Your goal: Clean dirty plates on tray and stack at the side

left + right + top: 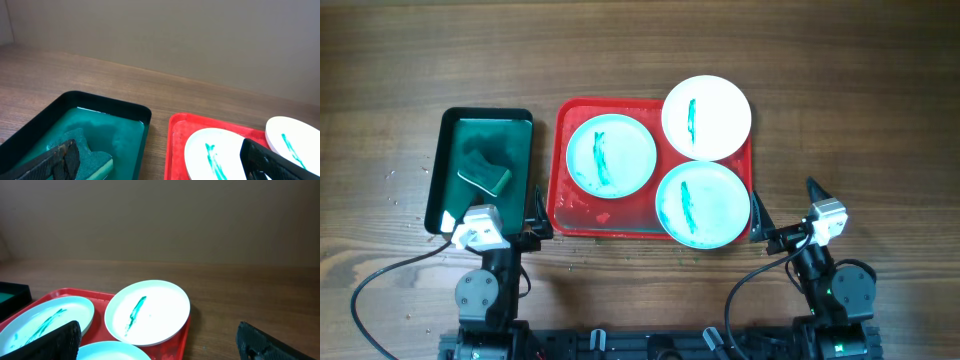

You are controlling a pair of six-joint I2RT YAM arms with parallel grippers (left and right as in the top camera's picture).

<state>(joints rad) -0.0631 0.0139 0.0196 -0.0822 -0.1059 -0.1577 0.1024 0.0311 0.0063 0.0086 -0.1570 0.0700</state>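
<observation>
Three white plates with teal smears lie on the red tray (563,170): one at the left (611,154), one at the front right (701,203), and one at the back right (707,117) overhanging the tray's rim. My left gripper (510,222) is open and empty near the table's front, over the green tray's front right corner; its view shows the left plate (215,152). My right gripper (787,213) is open and empty just right of the red tray's front corner; its view shows the back plate (147,311).
A dark green black-rimmed tray (446,150) left of the red tray holds teal water and a green sponge (484,178). The sponge also shows in the left wrist view (92,162). Bare wooden table surrounds both trays.
</observation>
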